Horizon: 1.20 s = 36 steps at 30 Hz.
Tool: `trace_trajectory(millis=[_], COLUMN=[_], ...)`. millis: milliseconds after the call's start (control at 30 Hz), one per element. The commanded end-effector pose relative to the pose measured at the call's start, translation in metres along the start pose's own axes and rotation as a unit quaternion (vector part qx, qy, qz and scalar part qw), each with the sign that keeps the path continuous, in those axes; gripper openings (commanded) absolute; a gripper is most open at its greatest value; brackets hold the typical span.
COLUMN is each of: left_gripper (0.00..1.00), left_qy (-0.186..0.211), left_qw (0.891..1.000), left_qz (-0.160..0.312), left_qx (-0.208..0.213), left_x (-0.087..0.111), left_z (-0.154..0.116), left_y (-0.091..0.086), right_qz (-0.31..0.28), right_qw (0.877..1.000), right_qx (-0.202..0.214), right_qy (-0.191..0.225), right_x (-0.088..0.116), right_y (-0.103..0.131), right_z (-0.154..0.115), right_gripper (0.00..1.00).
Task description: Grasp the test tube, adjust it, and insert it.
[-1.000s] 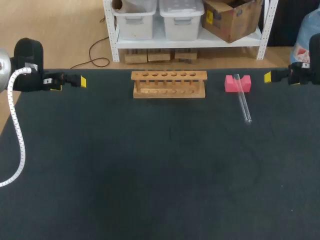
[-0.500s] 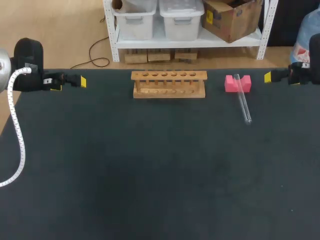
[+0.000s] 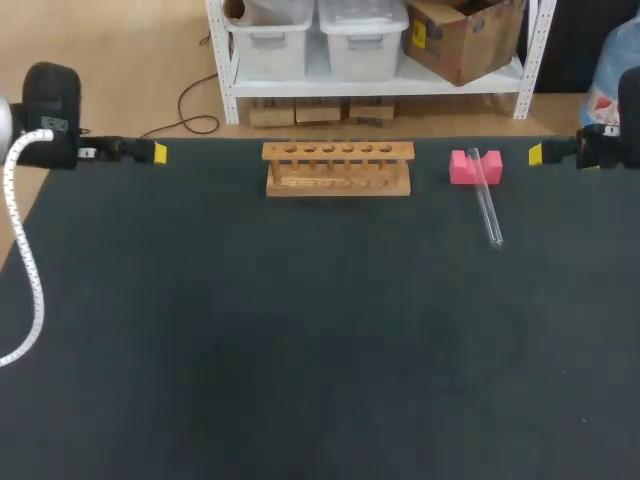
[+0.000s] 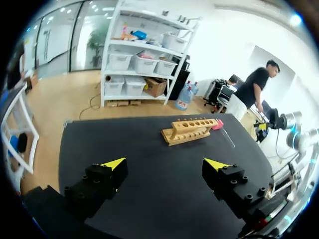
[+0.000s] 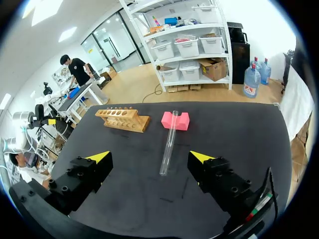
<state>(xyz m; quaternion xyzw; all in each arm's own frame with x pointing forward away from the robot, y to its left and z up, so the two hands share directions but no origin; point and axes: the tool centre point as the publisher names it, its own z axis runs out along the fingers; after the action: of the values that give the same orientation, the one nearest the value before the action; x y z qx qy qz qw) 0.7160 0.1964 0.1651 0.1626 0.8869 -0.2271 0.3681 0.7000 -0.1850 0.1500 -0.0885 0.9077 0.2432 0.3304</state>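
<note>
Wooden rack (image 3: pixel 338 168), glossy clear test tube (image 3: pixel 487 205)

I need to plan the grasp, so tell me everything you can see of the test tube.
The test tube is a clear, slender tube that looks like glass, apparently empty. It lies tilted, one end propped on the pink block, the other resting on the dark table. In the head view it sits apart from the wooden rack, to its right. Nothing else touches it.

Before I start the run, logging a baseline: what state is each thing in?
test tube: lying down, one end resting on the pink block, ungrasped
wooden rack: upright, all holes empty
left hand: open, empty
right hand: open, empty
</note>
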Motion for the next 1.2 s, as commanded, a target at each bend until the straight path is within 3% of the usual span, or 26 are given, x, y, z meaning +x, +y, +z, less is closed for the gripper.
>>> trace_trajectory(millis=[33, 200, 367, 600, 800, 1200], left_gripper=[1.0, 1.0, 1.0, 1.0, 1.0, 1.0], left_qy=[-0.046, -0.07, -0.086, -0.105, -0.112, -0.089], left_qw=[0.992, 0.97, 0.946, 0.914, 0.895, 0.885], left_qz=[0.06, 0.166, 0.226, 0.27, 0.291, 0.314], left_qx=[0.1, 0.165, 0.216, 0.284, 0.318, 0.332], left_x=[0.0, -0.008, -0.016, -0.022, -0.035, -0.031], left_z=[-0.001, 0.003, 0.014, 0.041, 0.06, 0.096], left_y=[0.015, 0.017, 0.02, 0.026, 0.024, 0.015], right_qz=[0.0, 0.0, 0.0, 0.0, 0.0, 0.0], right_qw=[1.0, 1.0, 1.0, 1.0, 1.0, 1.0], right_qx=[0.0, 0.0, 0.0, 0.0, 0.0, 0.0], right_qy=[0.0, 0.0, 0.0, 0.0, 0.0, 0.0], right_x=[0.0, 0.0, 0.0, 0.0, 0.0, 0.0], right_y=[0.0, 0.0, 0.0, 0.0, 0.0, 0.0], right_z=[0.0, 0.0, 0.0, 0.0, 0.0, 0.0], right_gripper=[1.0, 1.0, 1.0, 1.0, 1.0, 1.0])
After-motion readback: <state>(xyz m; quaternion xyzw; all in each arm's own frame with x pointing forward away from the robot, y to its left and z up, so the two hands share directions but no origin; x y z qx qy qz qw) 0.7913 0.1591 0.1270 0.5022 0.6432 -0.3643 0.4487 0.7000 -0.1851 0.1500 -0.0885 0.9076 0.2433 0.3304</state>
